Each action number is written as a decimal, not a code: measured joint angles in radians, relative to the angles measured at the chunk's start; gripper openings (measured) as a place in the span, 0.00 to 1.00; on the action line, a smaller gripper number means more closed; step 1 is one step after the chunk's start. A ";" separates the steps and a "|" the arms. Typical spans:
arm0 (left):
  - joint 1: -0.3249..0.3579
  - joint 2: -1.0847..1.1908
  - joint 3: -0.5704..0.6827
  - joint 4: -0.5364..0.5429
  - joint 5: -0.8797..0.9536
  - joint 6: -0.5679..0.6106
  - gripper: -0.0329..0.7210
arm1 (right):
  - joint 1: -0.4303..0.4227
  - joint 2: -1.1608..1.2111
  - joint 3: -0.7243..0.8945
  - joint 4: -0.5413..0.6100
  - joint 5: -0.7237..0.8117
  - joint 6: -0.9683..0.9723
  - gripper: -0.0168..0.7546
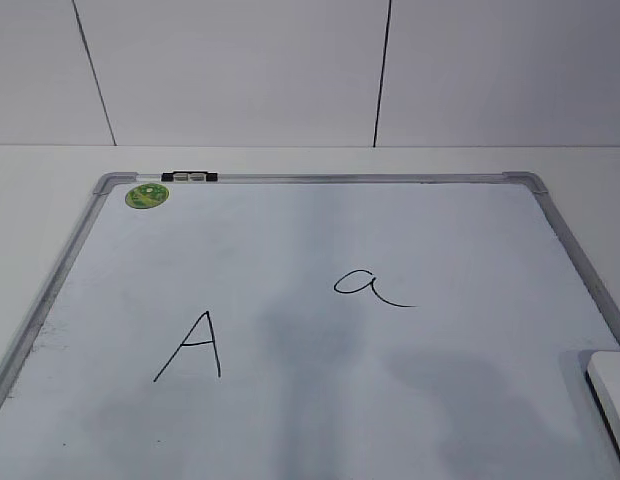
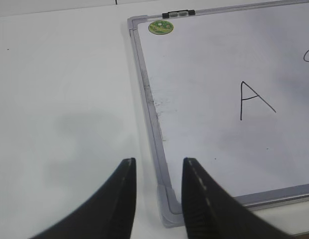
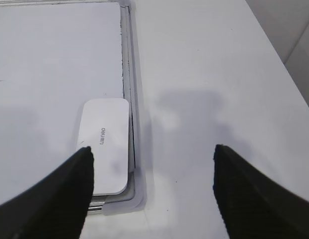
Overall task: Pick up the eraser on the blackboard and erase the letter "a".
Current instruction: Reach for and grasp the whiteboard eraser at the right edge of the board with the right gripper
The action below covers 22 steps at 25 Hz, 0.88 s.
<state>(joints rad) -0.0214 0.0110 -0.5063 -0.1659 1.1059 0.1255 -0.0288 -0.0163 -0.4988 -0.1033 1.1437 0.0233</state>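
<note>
Eraser (image 3: 104,144) shows whole only at the right wrist, below the wide-spread right gripper (image 3: 152,154); left gripper (image 2: 159,167) hovers parted over the blackboard (image 2: 149,109) corner.

Blackboard (image 1: 320,400) flat on counter (image 1: 40,180); clip (image 1: 189,177) on far frame edge, sticker (image 1: 147,195) just below it; capital "A" (image 1: 190,346) left of letter "a" (image 1: 368,287); eraser (image 3: 104,144) on board's near right corner.

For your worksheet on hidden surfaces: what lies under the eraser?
The eraser lies flat on the blackboard, in a corner against its frame. The patch of board beneath it, and its underside, are covered.
</note>
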 joint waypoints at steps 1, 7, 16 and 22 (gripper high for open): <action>0.000 0.000 0.000 0.000 0.000 0.000 0.36 | 0.000 0.000 0.000 0.000 0.000 0.000 0.79; 0.000 0.000 0.000 0.000 0.000 0.000 0.36 | 0.000 0.000 0.000 0.000 0.000 0.000 0.79; 0.000 0.000 0.000 0.000 0.000 0.000 0.36 | 0.000 0.000 0.000 0.000 0.000 0.000 0.79; 0.000 0.000 0.000 0.000 0.000 0.000 0.35 | 0.000 0.000 0.000 0.000 0.000 0.000 0.79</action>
<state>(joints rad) -0.0214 0.0110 -0.5063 -0.1659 1.1059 0.1255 -0.0288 -0.0163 -0.4988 -0.1033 1.1437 0.0233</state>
